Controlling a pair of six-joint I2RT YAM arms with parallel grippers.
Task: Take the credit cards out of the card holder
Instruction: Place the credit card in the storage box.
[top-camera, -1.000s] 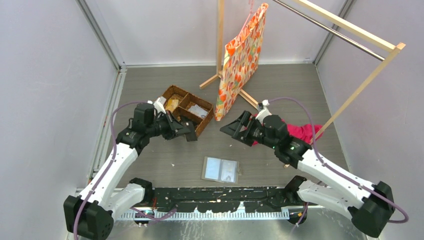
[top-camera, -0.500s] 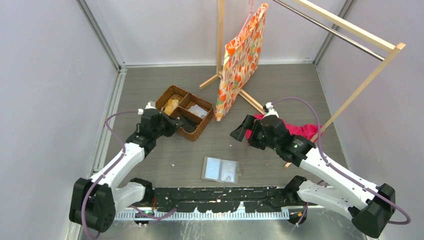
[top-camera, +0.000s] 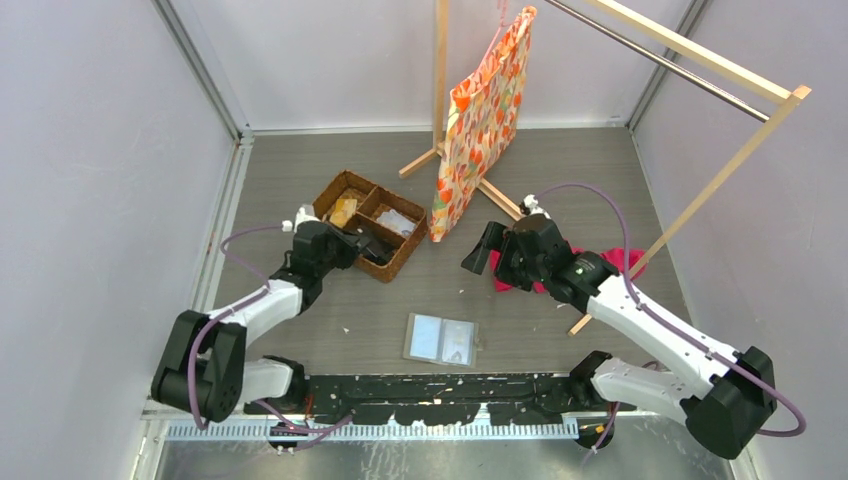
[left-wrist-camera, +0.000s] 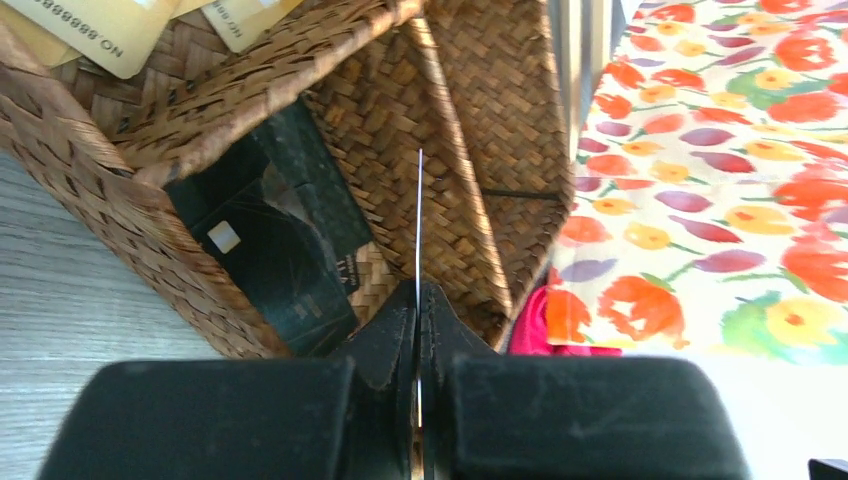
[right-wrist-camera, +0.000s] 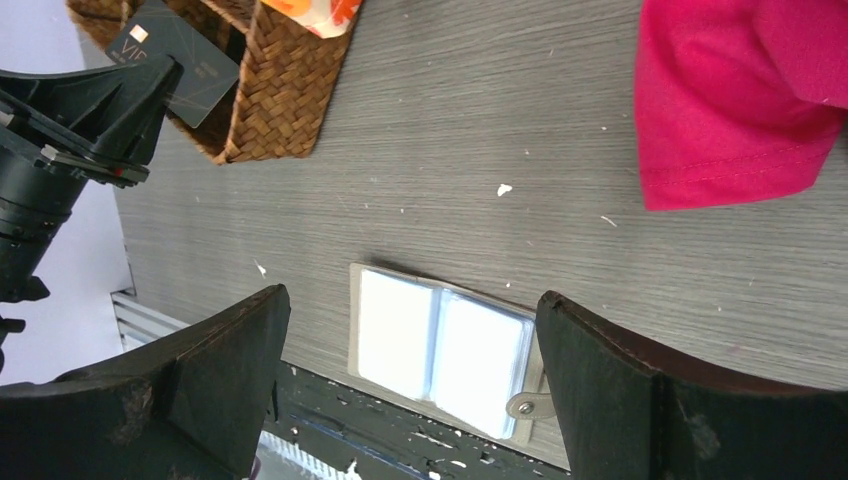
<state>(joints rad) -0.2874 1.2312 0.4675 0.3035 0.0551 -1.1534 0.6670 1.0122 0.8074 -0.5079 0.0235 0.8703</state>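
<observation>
The left gripper is dipping into the wicker basket, pinching a thin credit card edge-on. The right gripper is hovering, jaws spread wide, empty. The card holder is lying unfolded on the table.

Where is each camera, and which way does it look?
Top: above, behind the arms, looking down at the table; both arms show.
Left wrist: on the left arm, looking past the left hand, shut on a card, into the basket.
Right wrist: on the right arm, looking down through the open right hand at the wallet.
Shared: top and right wrist both show the wallet.
</observation>
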